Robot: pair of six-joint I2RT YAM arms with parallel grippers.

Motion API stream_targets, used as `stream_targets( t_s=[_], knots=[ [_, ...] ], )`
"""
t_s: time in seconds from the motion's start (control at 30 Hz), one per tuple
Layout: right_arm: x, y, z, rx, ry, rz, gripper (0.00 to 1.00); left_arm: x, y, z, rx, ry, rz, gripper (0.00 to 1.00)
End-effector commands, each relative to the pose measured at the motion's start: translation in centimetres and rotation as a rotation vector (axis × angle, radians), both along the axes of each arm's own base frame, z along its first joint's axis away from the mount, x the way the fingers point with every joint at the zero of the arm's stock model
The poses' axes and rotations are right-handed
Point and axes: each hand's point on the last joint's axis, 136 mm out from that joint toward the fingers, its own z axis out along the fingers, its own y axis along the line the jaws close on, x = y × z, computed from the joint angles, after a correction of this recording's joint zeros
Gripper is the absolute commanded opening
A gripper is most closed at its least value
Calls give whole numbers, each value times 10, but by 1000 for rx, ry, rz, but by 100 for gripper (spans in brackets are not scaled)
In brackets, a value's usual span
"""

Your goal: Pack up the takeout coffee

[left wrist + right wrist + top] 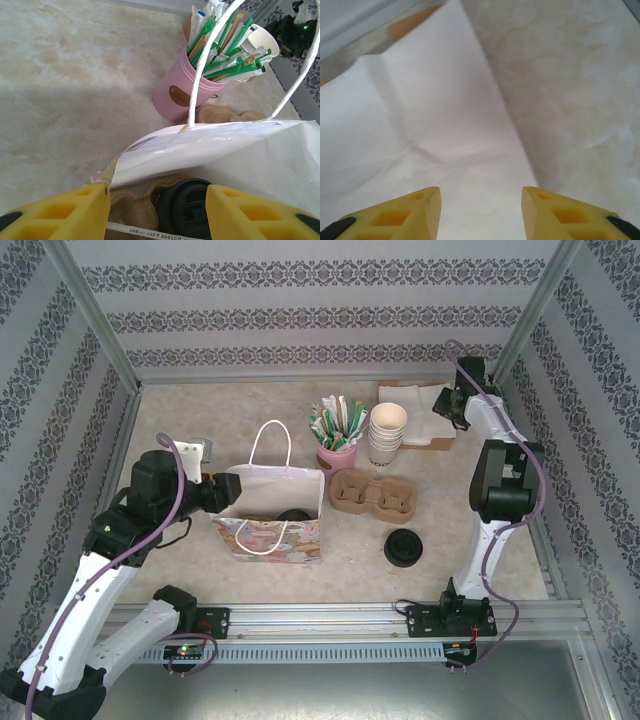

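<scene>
— Where is the takeout coffee (187,210)?

— Down inside the paper bag (235,155), just past the left gripper (159,194) and a little toward its right finger. Only the black lid shows. It sits in a brown cup carrier (132,207) that reaches toward the left finger.

— And those fingers?

— Spread wide, yellow pads well apart. The bag's near rim runs low across the gap between them; I cannot tell whether either finger touches the paper. The white far wall stands back from the lid, so the opening ahead of the tips is wide.

— Room around them?

— Out past the left finger lies bare table (65,75), wide open. Ahead, beyond the far wall, the bag's handle (202,70) loops up in front of a pink tin (172,97) of green-wrapped sticks, which stands close behind the bag.

— The other arm?

— The right gripper (481,194) hovers over a white napkin (420,140), fingers parted, the paper seen through the gap. The napkin's edge starts just beside the right fingertip and slants away ahead; outside that finger is bare table. From above, that gripper sits at the far right corner, well apart from the bag. A stack of lidless cups (387,435), a second carrier (372,497) and a loose black lid (403,548) lie between them.
</scene>
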Motion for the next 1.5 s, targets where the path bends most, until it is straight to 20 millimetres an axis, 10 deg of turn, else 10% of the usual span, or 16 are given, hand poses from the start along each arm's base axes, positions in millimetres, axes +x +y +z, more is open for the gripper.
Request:
stream_targets(
  t_s=[0.0,0.73,1.47],
  knots=[
    [8,32,19,-13,-46,126,53,-4,-1,-8,12,23,-7,54],
    [35,39,-49,-63,90,157,49,-8,4,-5,15,26,12,54],
    [29,36,-66,-96,166,168,29,-9,5,-3,19,20,15,54]
  ],
)
